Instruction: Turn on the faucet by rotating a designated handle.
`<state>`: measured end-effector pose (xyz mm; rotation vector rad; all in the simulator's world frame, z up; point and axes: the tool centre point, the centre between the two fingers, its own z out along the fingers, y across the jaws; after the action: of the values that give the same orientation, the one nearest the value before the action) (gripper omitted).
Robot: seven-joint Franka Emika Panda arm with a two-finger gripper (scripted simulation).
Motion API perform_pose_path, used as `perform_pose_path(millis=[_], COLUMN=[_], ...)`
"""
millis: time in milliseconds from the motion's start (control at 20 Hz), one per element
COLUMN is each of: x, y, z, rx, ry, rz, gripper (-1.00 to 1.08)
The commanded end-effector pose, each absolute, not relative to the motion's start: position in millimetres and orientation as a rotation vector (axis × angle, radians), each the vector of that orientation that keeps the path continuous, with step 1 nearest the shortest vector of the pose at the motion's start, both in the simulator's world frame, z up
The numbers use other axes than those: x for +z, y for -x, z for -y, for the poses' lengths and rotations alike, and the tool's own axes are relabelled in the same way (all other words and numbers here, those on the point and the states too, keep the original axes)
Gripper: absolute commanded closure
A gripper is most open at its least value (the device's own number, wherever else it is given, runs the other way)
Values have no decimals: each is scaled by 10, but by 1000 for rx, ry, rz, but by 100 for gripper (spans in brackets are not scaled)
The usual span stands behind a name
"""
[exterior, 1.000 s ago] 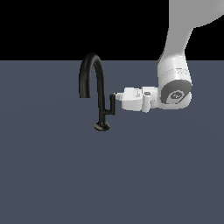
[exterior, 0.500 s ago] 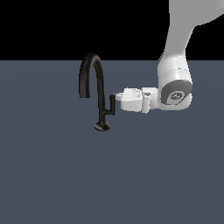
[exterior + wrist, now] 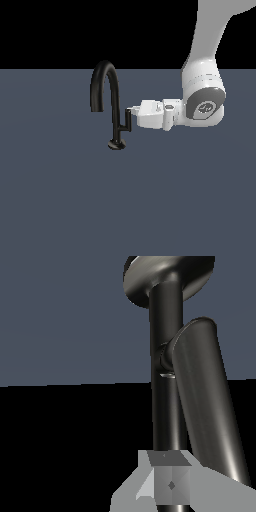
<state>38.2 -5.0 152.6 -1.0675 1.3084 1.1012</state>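
Observation:
The black gooseneck faucet (image 3: 117, 111) stands on its small round base (image 3: 116, 145) on the grey surface, with its spout arching towards the exterior view's left. The short L-shaped handle (image 3: 127, 120) branches off the stem on the exterior view's right, its rod upright. My gripper (image 3: 132, 110) reaches in level from the exterior view's right, and its tips are at the top of the handle rod. The fingers look shut, with nothing between them. In the wrist view the stem (image 3: 162, 356) and the handle (image 3: 200, 401) run close past my fingertips (image 3: 169, 481).
The flat grey surface (image 3: 60, 200) spreads all round the faucet. My white arm (image 3: 202, 100) comes down from the top on the exterior view's right. Nothing else shows.
My gripper has edged slightly towards the handle from the exterior view's right. The handle and the faucet look much the same.

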Motion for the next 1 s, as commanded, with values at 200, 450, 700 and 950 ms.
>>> perform_pose_path(millis=[200, 450, 700, 950], x=[1598, 1538, 1463, 1381], y=[-199, -107, 87, 290], z=[18, 4, -28, -64], rx=[1109, 1102, 1104, 1108], ry=[1068, 1069, 1069, 1068], rz=[-1305, -1305, -1305, -1305], gripper=[108, 108, 108, 108])
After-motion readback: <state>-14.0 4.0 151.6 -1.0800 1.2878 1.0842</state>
